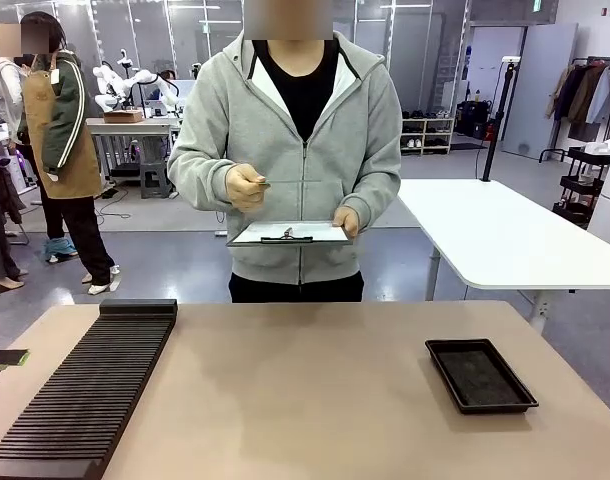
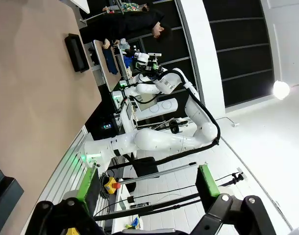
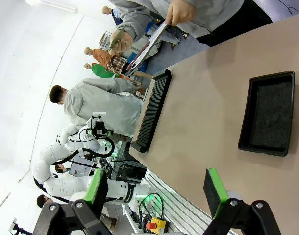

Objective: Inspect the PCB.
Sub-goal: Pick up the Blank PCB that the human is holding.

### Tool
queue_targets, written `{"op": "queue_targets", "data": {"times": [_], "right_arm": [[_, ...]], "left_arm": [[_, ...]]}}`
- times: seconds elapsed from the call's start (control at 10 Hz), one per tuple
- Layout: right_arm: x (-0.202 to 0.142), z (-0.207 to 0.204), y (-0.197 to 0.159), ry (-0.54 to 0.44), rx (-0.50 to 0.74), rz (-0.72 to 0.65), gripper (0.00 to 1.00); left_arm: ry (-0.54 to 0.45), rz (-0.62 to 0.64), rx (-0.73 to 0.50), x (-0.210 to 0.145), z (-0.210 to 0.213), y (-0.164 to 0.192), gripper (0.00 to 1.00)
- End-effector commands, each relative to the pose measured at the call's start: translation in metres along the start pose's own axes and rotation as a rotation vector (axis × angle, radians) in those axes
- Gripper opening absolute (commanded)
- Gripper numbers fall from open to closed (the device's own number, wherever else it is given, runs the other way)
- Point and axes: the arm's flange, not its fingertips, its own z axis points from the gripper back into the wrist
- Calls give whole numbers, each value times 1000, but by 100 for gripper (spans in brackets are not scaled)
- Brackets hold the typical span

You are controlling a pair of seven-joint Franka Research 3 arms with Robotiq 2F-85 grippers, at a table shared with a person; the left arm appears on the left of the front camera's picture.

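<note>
Both your left tool (image 2: 147,182) and right tool (image 3: 156,191) stand wide open and empty, so you seem to be at the very start; the thin green PCB is in a person's raised hand. Ahead of the right tool sit a shallow black tray (image 3: 245,112) and, beyond it, a long black slotted rack (image 3: 152,110). Your next move calls for reaching the board, then pinching it by its edges.
</note>
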Motion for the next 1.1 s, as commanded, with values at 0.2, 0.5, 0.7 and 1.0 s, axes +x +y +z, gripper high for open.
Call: {"op": "queue_targets", "data": {"times": [0.2, 0.5, 0.7, 1.0], "right_arm": [[0, 1, 2, -3, 5, 5, 100], [0, 1, 2, -3, 5, 5, 100], [0, 1, 2, -3, 5, 5, 100], [0, 1, 2, -3, 5, 5, 100]], "left_arm": [[6, -1, 2, 1, 0, 0, 100], [6, -1, 2, 1, 0, 0, 100], [6, -1, 2, 1, 0, 0, 100], [6, -1, 2, 1, 0, 0, 100]]}}
